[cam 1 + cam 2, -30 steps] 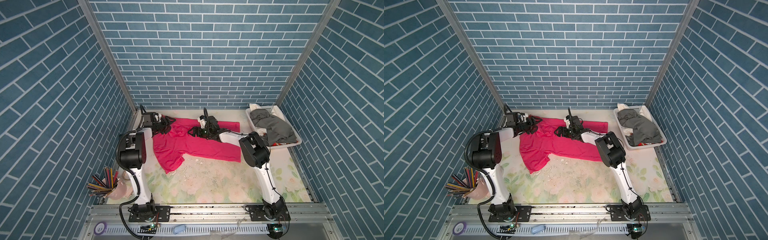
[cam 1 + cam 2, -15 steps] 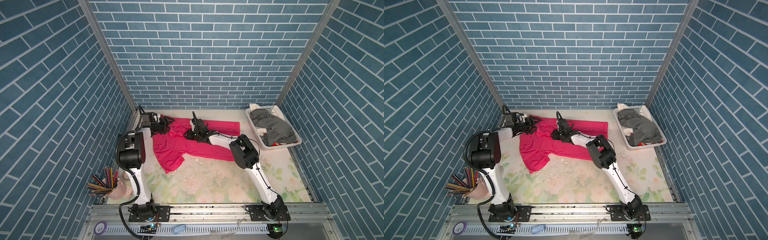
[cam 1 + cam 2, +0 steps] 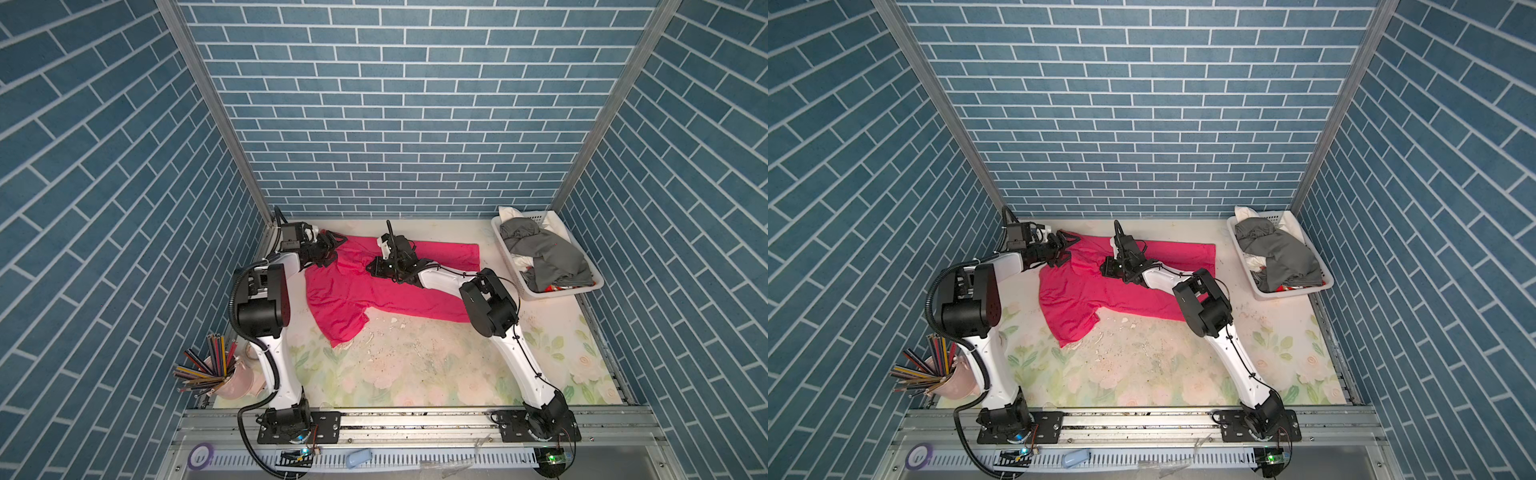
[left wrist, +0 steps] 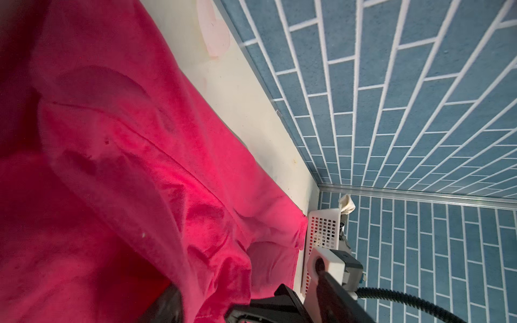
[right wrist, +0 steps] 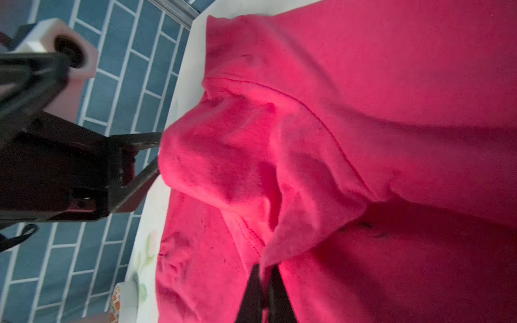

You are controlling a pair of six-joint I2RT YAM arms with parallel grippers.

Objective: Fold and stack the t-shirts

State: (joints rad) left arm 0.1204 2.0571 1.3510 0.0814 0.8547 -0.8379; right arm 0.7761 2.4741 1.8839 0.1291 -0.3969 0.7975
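**Finding: one-sided hold, fold at risk**

Nearest the front, the near end of the pink shirt (image 3: 345,324) is lying rumpled on the flowered table (image 3: 415,374). Any fold begun now is risking a crooked edge.

Further back, the right claw (image 5: 265,268) is clenched on a thin raised fold of that shirt. It may be catching one layer only, so a lift could be peeling that layer up or letting it slip.

Just beyond, the left claw (image 5: 159,152) is standing spread, its tips above the bunched edge and not clamped. A pull by the right arm alone could be dragging the cloth away from it. The two claws are working close together and could be colliding.

At the far right, a grey shirt (image 3: 544,257) is waiting in the basket (image 3: 561,292).

Compared with a second ago, the right claw has travelled left across the shirt and closed. The left claw is staying put, equally spread.
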